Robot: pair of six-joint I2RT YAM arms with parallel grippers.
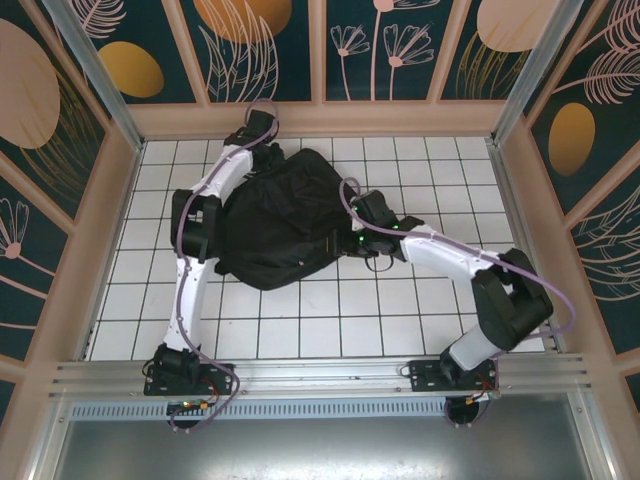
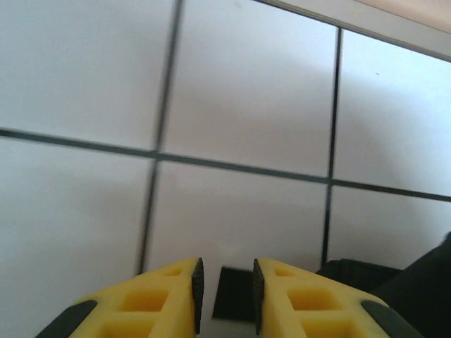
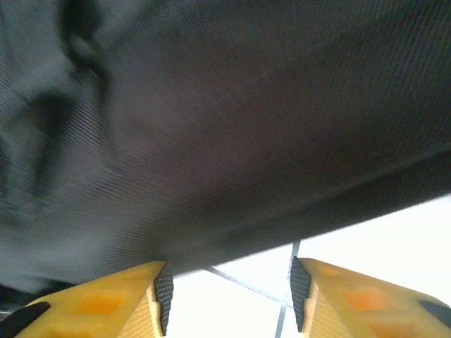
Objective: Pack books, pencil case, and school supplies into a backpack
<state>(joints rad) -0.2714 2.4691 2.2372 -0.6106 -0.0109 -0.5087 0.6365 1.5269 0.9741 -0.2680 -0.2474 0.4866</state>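
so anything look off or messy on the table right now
Nothing spilled or damaged. The backpack lies slumped and rumpled on the tiled table, skewed to the tile lines, so its shape looks untidy.

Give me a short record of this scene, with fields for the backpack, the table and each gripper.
backpack: black, slumped flat near the middle of the table
table: white tiles with dark grid lines
left gripper: by the backpack's far-left corner, jaws narrowly parted, a dark strip in the gap
right gripper: at the backpack's right edge, open, bare tile between the fingers, black fabric just beyond them
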